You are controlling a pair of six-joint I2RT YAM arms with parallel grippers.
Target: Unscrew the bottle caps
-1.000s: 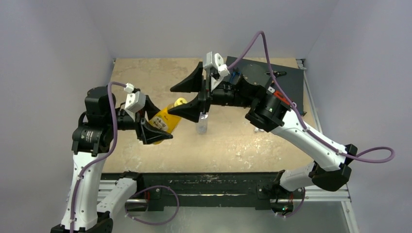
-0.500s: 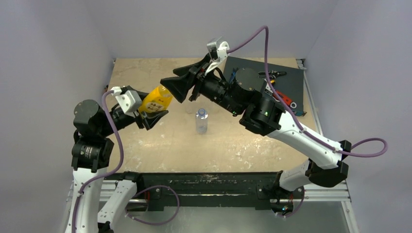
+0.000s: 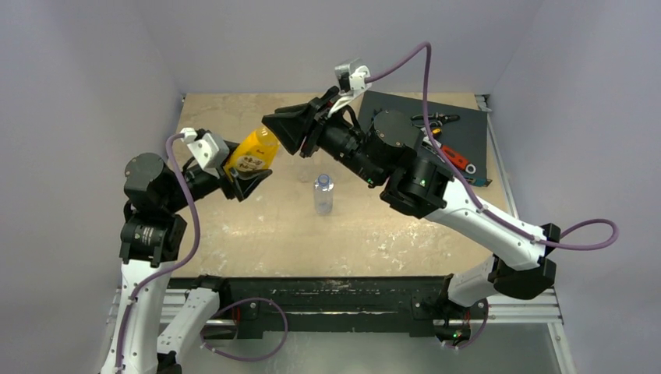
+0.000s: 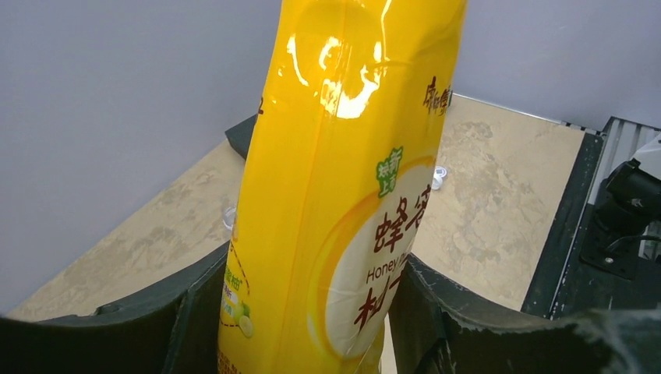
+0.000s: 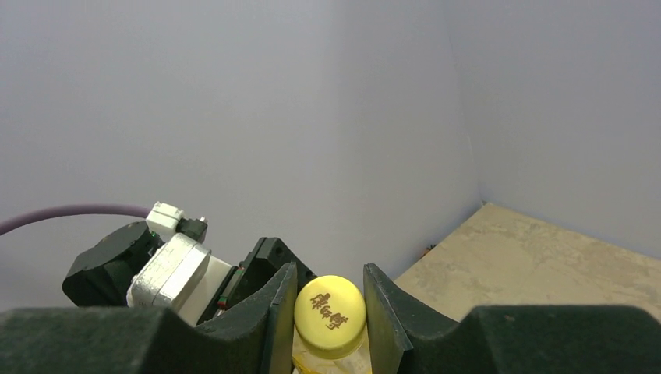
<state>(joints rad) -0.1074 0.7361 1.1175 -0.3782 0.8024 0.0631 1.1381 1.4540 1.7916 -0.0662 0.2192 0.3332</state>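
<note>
The bottle (image 3: 253,152), being gripped by the left gripper (image 3: 245,176), is being pointed neck-first into the right gripper (image 5: 329,282), clamped on the cap (image 5: 330,315).

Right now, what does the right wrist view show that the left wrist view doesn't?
Only right wrist: the yellow cap, pinched between the right tool's fingers. Only left wrist: the printed label, with the left tool clamped on the bottle body. Both: that same bottle, the tan table and the grey wall.
</note>
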